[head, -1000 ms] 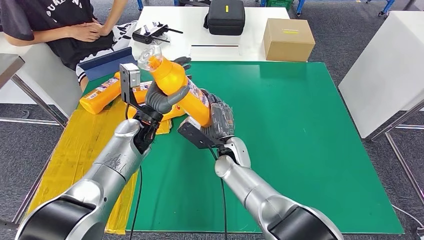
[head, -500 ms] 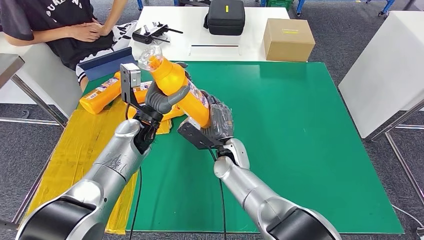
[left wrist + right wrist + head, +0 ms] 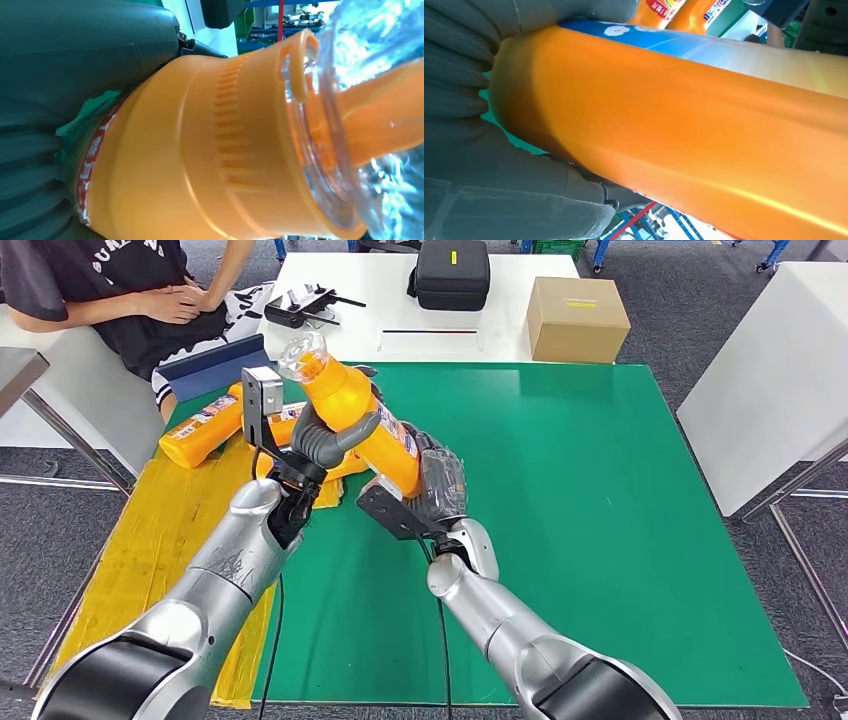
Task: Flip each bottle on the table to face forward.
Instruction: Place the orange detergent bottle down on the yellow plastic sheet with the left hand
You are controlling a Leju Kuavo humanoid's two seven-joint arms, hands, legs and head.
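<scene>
the orange bottle (image 3: 365, 425) has barely shifted since the earlier frame, still tilted above the green mat (image 3: 600, 520), left hand (image 3: 325, 440) clamped near its neck and right hand (image 3: 435, 485) around its base, where uneven twisting could slip it.

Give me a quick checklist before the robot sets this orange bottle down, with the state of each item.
1. Left hand grips the bottle near its neck: ok.
2. Right hand holds the bottle's lower end: ok.
3. Clear cap on the bottle: ok.
4. Label facing forward: cannot tell.
5. Bare green mat to the right for placing: ok.
6. Other orange bottle lying on the yellow sheet, apart from the held one: ok.
</scene>
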